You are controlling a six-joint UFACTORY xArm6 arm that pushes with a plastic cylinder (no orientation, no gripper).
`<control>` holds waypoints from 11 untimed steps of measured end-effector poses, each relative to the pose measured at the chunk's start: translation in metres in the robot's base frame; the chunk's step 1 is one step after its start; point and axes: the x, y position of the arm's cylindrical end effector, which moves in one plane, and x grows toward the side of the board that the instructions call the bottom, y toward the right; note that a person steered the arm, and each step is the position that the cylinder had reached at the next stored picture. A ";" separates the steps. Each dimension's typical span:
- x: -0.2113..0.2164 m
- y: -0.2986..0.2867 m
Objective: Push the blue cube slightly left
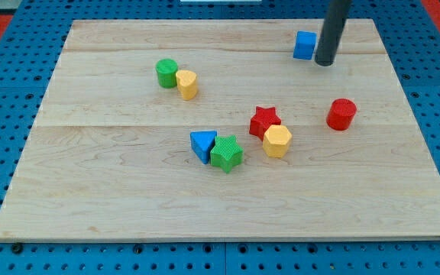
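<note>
Upper right of the frame: my tip, a bare rod holding nothing, just right of the blue cube, placed for a short leftward shove.

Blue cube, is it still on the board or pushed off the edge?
On the board: the blue cube sits inside the top edge, my tip at its right.

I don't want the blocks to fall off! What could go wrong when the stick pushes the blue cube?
My tip sits right beside the blue cube, on its right. The cube is near the board's top edge, so a crooked push might slide it off. My tip meets it low on the right side, so the cube could also spin instead of sliding straight.
</note>
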 end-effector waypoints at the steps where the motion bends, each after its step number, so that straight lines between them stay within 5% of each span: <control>1: -0.020 0.001; 3: -0.036 -0.037; 11: -0.030 -0.039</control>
